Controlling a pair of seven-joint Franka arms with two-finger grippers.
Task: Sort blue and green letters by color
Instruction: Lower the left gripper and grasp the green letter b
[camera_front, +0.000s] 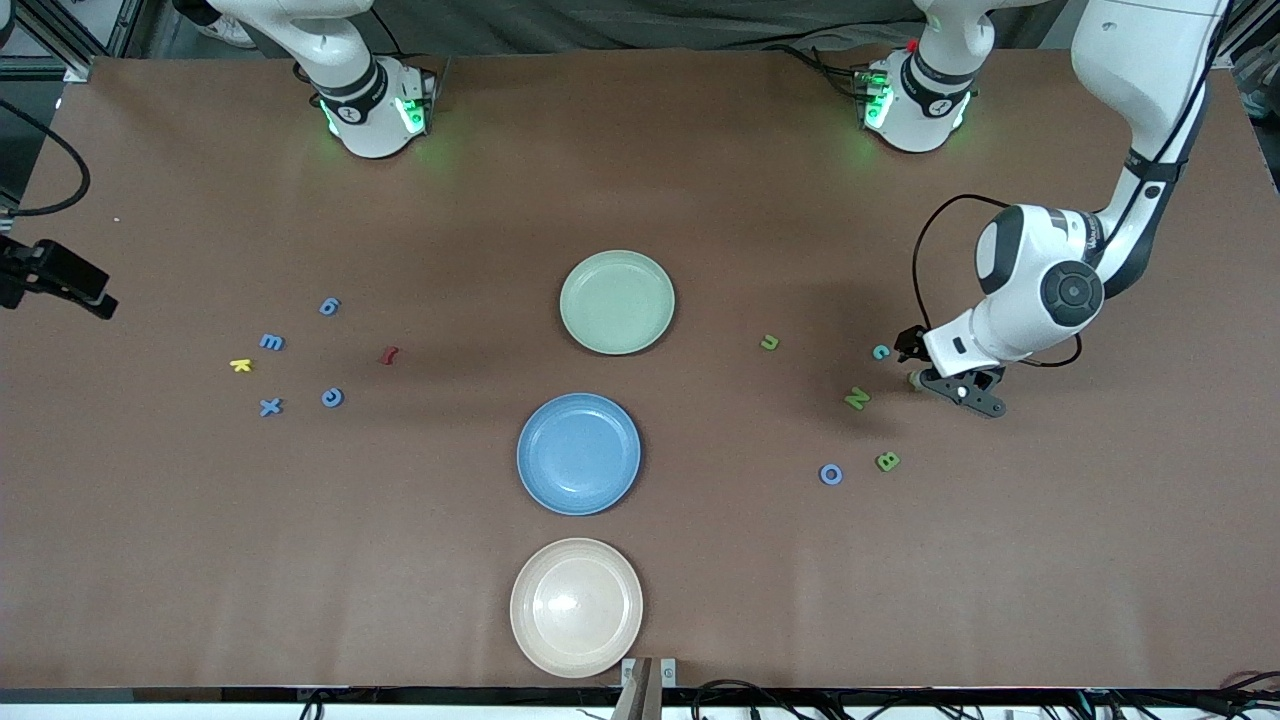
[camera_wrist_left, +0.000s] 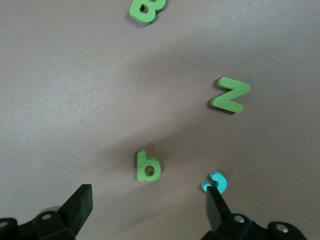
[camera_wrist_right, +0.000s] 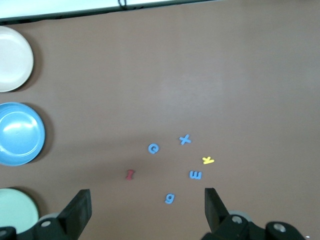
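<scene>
The desk (camera_front: 700, 560) is lit evenly and brightly from above. Soft shadows are seen beside the plates, and a pale glare is seen on the cream plate (camera_front: 576, 607). In the left wrist view the green letters (camera_wrist_left: 148, 166) are slightly blurred.

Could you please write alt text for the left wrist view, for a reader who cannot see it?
The open left gripper hangs low over the brown table, a green b lying between its fingers and a small cyan c at one fingertip. A green N and a green B lie farther off.
</scene>
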